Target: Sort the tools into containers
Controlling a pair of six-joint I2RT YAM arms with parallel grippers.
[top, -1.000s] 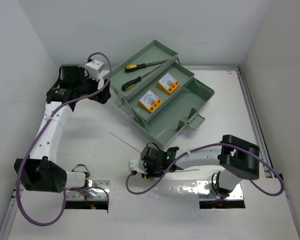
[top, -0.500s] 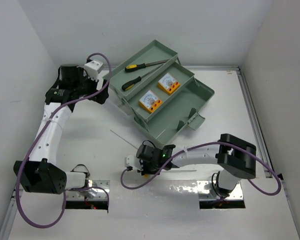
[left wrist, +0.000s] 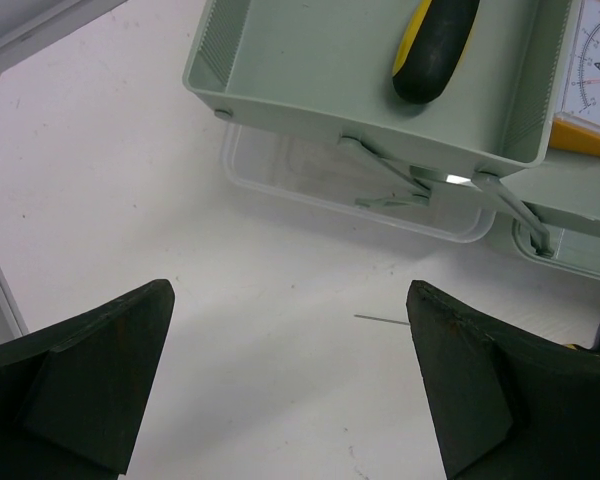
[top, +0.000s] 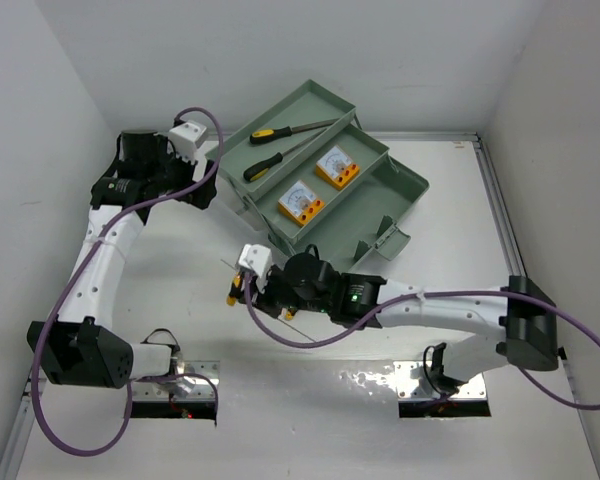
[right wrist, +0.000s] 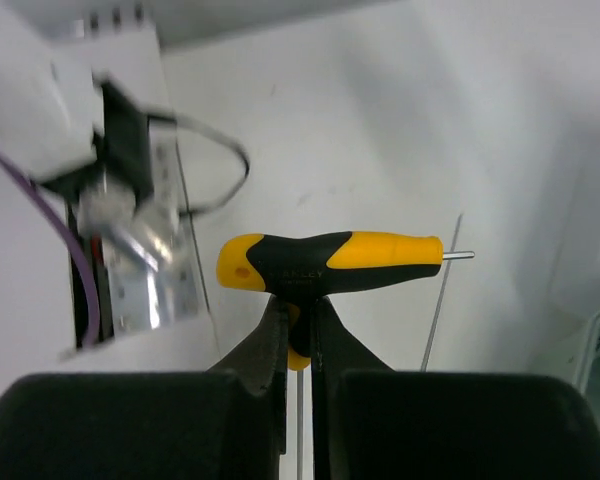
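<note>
My right gripper [top: 250,290] [right wrist: 298,305] is shut on the neck of a yellow-black T-handle key [right wrist: 330,262] [top: 236,290] and holds it above the table, left of the toolbox. Its thin shaft runs back between the fingers. A second thin shaft [right wrist: 440,290] lies on the table beside it. The sage-green toolbox [top: 395,195] stands open: two screwdrivers [top: 277,131] lie in the top tray, two orange meters [top: 302,202] in the middle tray. My left gripper [top: 212,185] [left wrist: 290,295] is open and empty over the table by the toolbox's left end.
The left wrist view shows the top tray's end [left wrist: 310,95] with a screwdriver handle [left wrist: 435,45], the translucent lid [left wrist: 350,185] under it, and a thin shaft tip [left wrist: 380,318]. White walls close in on both sides. Purple cables loop from both arms.
My right arm has stretched out, carrying the T-handle key from the front middle of the table leftward and farther from the bases, and has lifted it. The left arm has not moved.
</note>
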